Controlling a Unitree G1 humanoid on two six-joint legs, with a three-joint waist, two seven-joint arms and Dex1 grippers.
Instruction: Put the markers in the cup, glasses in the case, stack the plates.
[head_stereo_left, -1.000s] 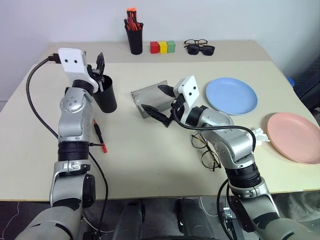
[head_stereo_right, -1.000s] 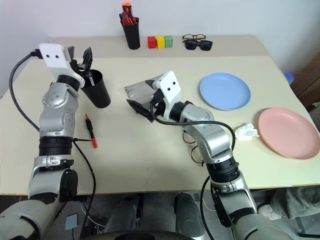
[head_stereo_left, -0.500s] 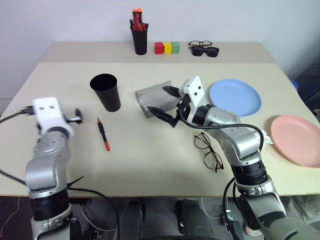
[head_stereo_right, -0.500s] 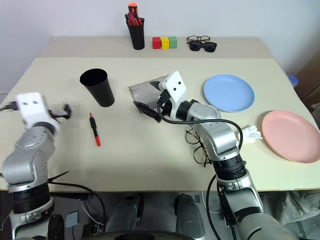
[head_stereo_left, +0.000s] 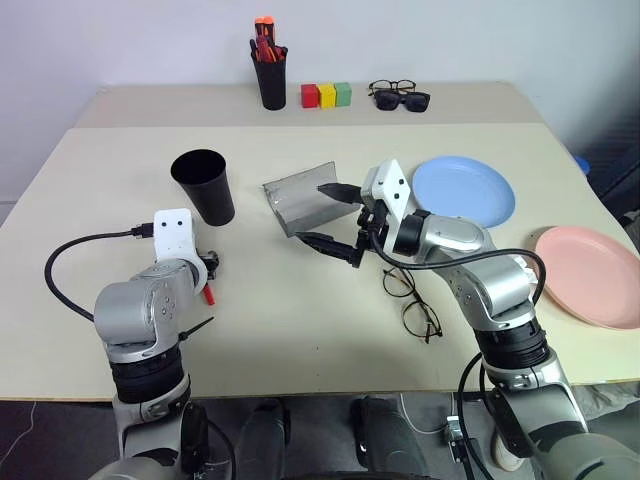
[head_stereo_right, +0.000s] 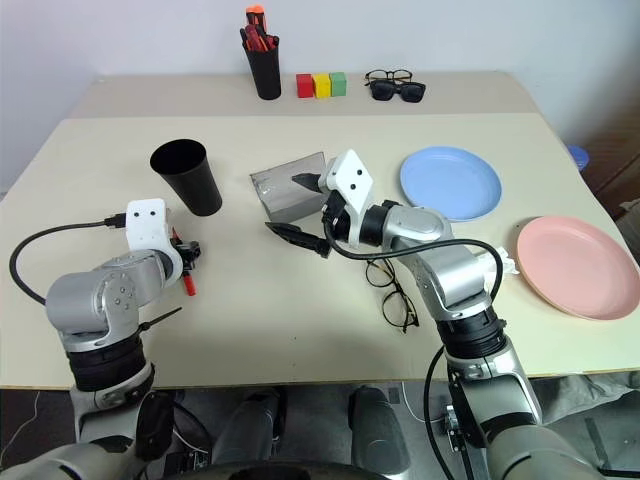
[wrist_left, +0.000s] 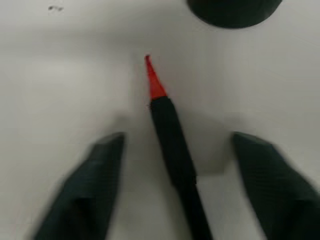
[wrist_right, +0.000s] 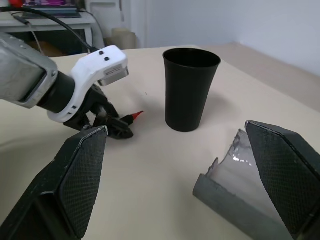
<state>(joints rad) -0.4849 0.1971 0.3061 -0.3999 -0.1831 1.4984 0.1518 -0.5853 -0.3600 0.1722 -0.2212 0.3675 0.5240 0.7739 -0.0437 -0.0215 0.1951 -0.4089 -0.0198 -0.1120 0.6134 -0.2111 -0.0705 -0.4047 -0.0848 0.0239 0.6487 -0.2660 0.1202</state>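
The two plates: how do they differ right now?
The blue plate is light blue; the pink plate is salmon. The blue plate lies farther back, just beyond the right hand, while the pink plate sits near the table's right edge, with a crumpled white scrap at its rim. Both are round, shallow, similar in size, empty, flat and not yet stacked.

The left arm is bending low at the robot's left side, its forearm reaching forward and its wrist tipping the left gripper (wrist_left: 175, 165) downward toward the tabletop. Its 2 black fingers (wrist_left: 95, 180) are standing apart, 1 on each side of a gap. The right arm is stretching forward and inward across the middle, elbow crooked, wrist holding the right gripper (head_stereo_left: 333, 218) about level and aiming to the robot's left. Its 2 fingers (wrist_right: 80, 170) are spreading wide.
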